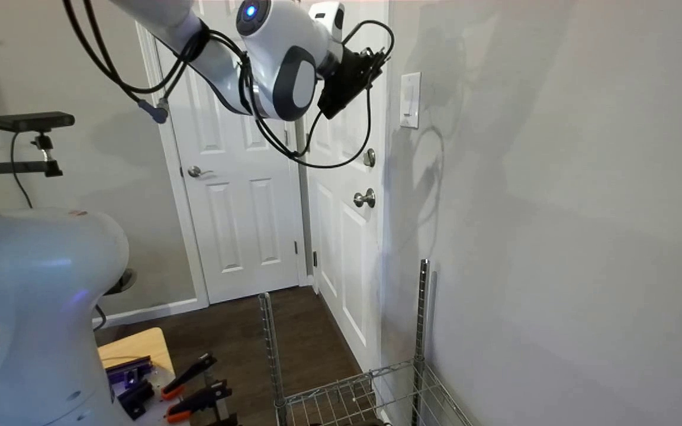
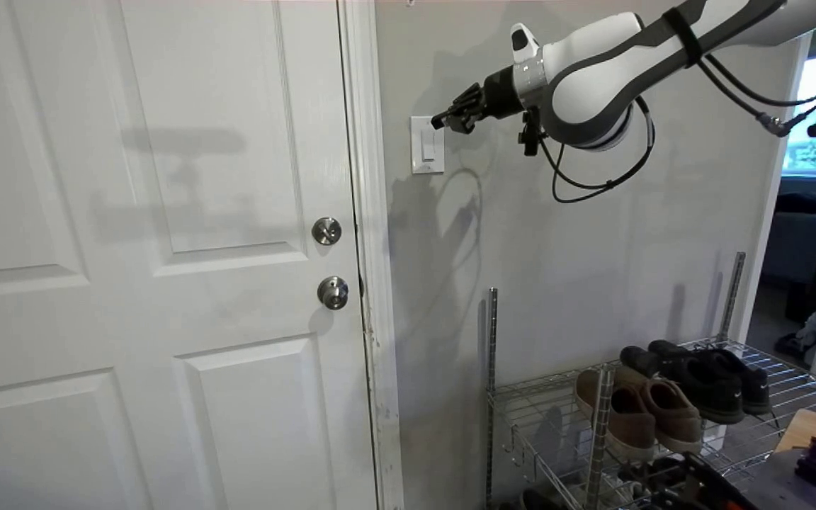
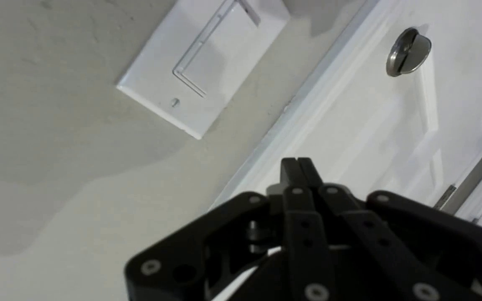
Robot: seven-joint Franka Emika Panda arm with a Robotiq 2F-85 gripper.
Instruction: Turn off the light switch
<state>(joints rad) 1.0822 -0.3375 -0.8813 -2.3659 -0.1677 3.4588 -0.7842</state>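
- The light switch, a white plate with a flat paddle, is sitting upright on the grey wall, just to the right of the white door in both exterior views.
- The hand is holding its two fingertips together.
- In the wrist view the light switch is showing apart from them, to the left and at a slant.
- In an exterior view the fingertips are overlapping the light switch's upper right part; whether they are touching it, I cannot tell.
- The arm is slanting down from the right in an exterior view, and a blue light is glowing on it.
- On the white door a round knob is sitting directly below a deadbolt.
- Farther left, in an exterior view, another door with a lever handle is standing at the far side.
- Below and to the right of the light switch, a wire rack is carrying brown shoes and, farther right, black shoes.
- Black-and-orange clamps are lying at the near left, beside the arm's base.
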